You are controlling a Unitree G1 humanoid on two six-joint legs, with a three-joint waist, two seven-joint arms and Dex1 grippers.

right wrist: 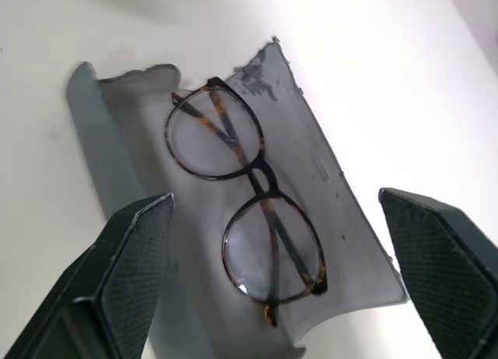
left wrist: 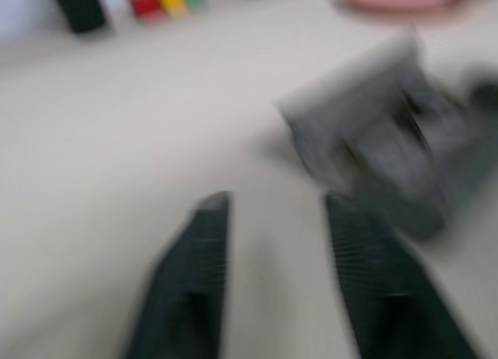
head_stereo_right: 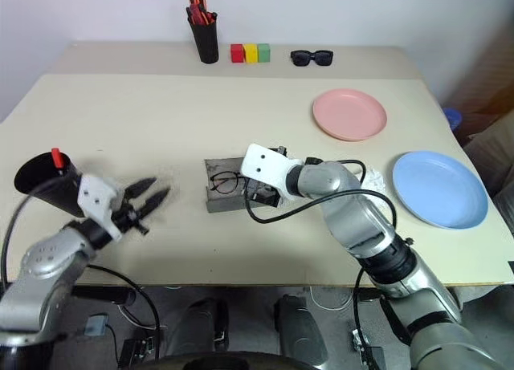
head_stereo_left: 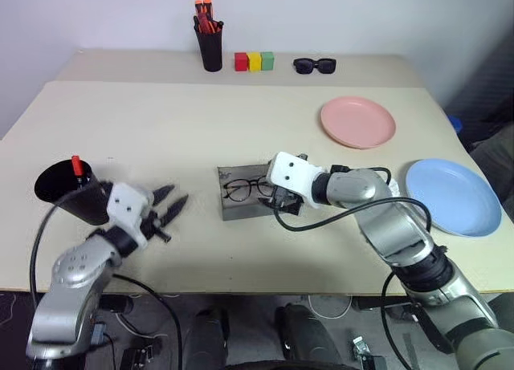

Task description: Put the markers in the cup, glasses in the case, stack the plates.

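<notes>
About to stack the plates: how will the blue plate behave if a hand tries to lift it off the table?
The blue plate lies flat and shallow with a low rim, so its edge is probably hard to get fingers under. Its smooth plastic look suggests it would be light and might slide when nudged. It sits near the table edge, so a push could send it off.

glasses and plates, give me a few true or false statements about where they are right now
1. The glasses lie inside the open grey case. True.
2. The pink plate is stacked on the blue plate. False: they lie apart on the table, unstacked.
3. The right gripper has its fingers spread wide above the glasses, not gripping them. True.
4. The black cup is empty. False: a red marker sticks out of it.
5. The sunglasses sit in the case. False: they rest at the far edge of the table beside the coloured blocks.
</notes>
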